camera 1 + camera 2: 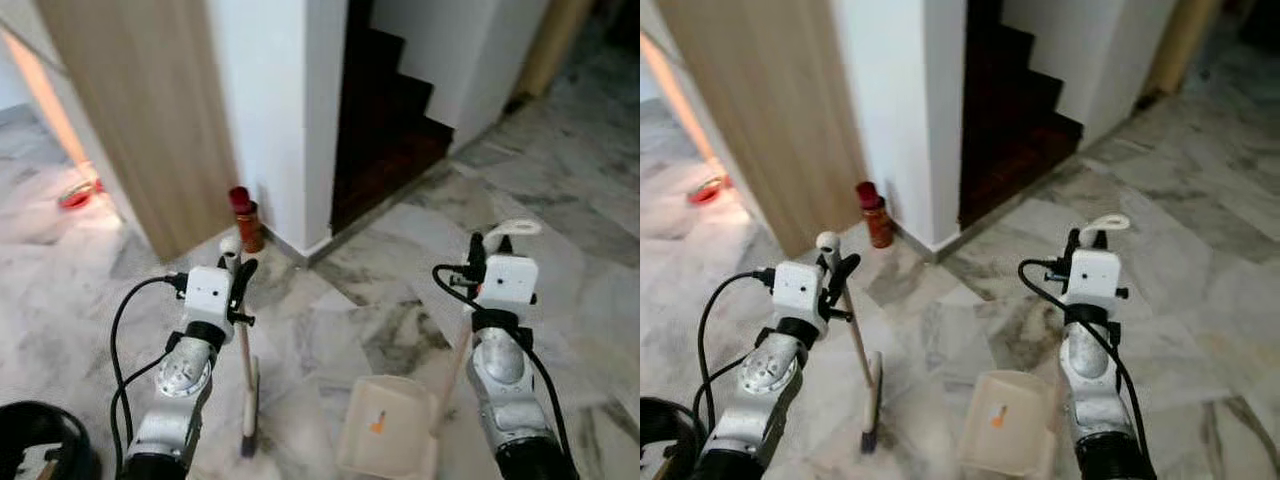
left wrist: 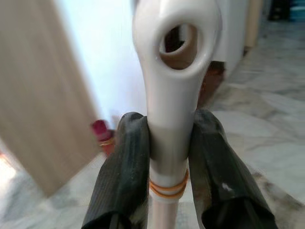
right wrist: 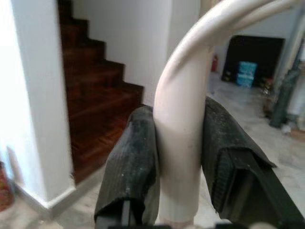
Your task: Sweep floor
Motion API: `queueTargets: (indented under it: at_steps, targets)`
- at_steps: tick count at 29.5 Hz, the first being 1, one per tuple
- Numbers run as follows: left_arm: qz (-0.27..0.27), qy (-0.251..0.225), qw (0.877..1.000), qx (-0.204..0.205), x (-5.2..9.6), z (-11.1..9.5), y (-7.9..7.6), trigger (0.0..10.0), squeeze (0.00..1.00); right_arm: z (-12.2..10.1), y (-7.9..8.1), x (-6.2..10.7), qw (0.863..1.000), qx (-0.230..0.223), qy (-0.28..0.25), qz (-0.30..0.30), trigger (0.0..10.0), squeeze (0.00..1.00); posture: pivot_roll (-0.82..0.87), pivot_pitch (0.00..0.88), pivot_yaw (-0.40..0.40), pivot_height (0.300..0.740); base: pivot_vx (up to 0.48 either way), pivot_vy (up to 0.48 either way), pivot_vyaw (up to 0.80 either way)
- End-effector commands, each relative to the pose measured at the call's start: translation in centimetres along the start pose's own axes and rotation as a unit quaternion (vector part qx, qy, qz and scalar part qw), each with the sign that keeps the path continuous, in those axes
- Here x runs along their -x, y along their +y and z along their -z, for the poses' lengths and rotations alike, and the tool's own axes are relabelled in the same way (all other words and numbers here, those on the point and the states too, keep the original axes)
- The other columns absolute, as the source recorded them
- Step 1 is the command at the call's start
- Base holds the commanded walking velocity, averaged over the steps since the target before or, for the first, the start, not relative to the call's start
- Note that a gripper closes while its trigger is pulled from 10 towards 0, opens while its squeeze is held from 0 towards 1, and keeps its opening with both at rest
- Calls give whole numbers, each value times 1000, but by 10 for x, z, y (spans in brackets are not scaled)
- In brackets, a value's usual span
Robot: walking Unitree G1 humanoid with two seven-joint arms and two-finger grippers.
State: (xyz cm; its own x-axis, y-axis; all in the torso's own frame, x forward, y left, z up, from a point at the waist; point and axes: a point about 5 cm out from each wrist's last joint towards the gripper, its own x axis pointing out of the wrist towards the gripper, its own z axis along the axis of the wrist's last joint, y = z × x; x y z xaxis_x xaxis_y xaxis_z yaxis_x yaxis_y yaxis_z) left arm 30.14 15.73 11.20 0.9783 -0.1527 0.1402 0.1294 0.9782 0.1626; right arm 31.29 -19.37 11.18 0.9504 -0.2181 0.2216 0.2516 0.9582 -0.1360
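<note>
My left gripper [image 1: 238, 272] is shut on the white top of a broom handle [image 2: 172, 95], just below its hanging eyelet. The broom [image 1: 246, 375] stands nearly upright, its dark head resting on the marble floor in front of me. My right gripper [image 1: 482, 247] is shut on the curved white handle [image 3: 183, 119] of a dustpan. The cream dustpan [image 1: 385, 425] sits low on the floor between my two arms, its tray facing me.
A white wall corner [image 1: 290, 120] and a wooden door panel [image 1: 140, 110] stand ahead, with a red-capped bottle [image 1: 245, 218] at their foot. Dark wooden stairs [image 1: 385, 110] rise beyond. A red bowl [image 1: 78, 193] lies far left and a black bin [image 1: 40, 440] near left.
</note>
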Motion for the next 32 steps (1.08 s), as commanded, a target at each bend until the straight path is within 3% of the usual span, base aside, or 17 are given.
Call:
queueTargets:
  at_steps: [1, 18, 32]
  targets:
    - [7, -23, 1000, -4, -4, -8, -4, 10000, 0, -7, -7, -4, 1000, 8, -18, 7, 10000, 0, -63, 0, 16, 740, 0, 0, -800]
    - [1, -30, 1000, -8, -16, -12, 2, 10000, 0, -14, -8, -10, 999, 5, -24, 25, 10000, 0, -82, 0, 37, 740, 0, 0, -800]
    - [-6, -30, 1000, -5, -19, -11, 2, 10000, 0, -15, -7, -4, 999, -1, -28, 17, 10000, 0, -82, 0, 25, 740, 0, 0, -800]
